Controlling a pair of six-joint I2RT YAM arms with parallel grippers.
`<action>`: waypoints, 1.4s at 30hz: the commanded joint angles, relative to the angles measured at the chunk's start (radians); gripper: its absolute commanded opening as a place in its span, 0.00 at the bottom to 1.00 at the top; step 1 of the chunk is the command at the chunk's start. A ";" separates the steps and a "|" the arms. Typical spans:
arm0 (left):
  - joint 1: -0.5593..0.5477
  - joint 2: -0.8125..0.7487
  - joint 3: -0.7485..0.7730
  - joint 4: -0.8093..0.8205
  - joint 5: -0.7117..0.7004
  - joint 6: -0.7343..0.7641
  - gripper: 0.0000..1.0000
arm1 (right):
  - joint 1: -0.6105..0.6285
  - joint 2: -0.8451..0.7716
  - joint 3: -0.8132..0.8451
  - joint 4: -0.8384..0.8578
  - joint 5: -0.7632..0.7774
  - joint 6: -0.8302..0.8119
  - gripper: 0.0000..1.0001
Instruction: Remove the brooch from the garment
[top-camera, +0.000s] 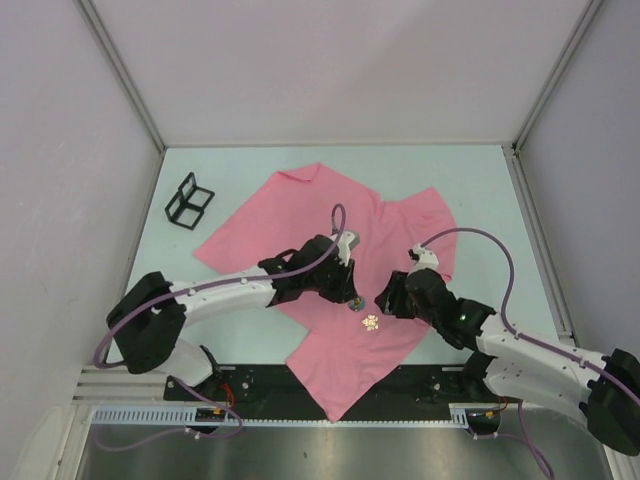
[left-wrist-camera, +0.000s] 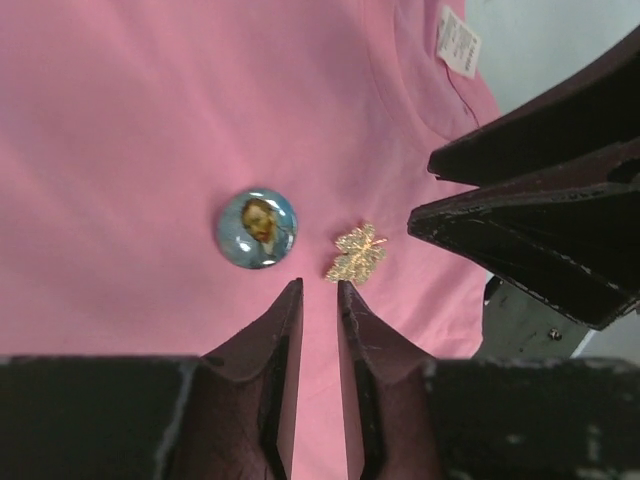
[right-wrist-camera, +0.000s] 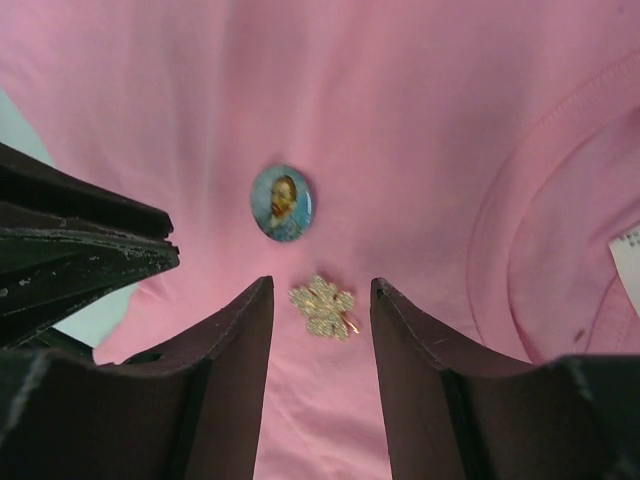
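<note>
The pink T-shirt (top-camera: 300, 215) lies flat on the table. Two pins sit on it: a gold leaf-shaped brooch (top-camera: 370, 322) and a round blue portrait pin (top-camera: 356, 303). In the right wrist view my right gripper (right-wrist-camera: 321, 285) is open, its fingers standing either side of the gold brooch (right-wrist-camera: 322, 307), with the portrait pin (right-wrist-camera: 281, 202) just beyond. In the left wrist view my left gripper (left-wrist-camera: 320, 285) has only a narrow gap, with nothing in it, its tips just short of the gold brooch (left-wrist-camera: 356, 253) and the portrait pin (left-wrist-camera: 257, 228).
A small black wire rack (top-camera: 189, 201) stands at the table's far left, off the shirt. The shirt's white label (left-wrist-camera: 458, 41) shows near the collar. The two grippers face each other closely; the right fingers (left-wrist-camera: 530, 230) fill the left wrist view's right side.
</note>
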 joint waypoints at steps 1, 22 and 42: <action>-0.050 0.045 -0.027 0.145 0.024 -0.074 0.22 | 0.005 -0.082 -0.075 -0.002 -0.035 0.063 0.48; -0.078 0.205 -0.070 0.290 0.114 -0.140 0.05 | 0.005 -0.044 -0.175 0.144 -0.109 0.092 0.42; -0.080 0.252 -0.110 0.317 0.093 -0.145 0.00 | -0.006 0.066 -0.195 0.291 -0.161 0.103 0.35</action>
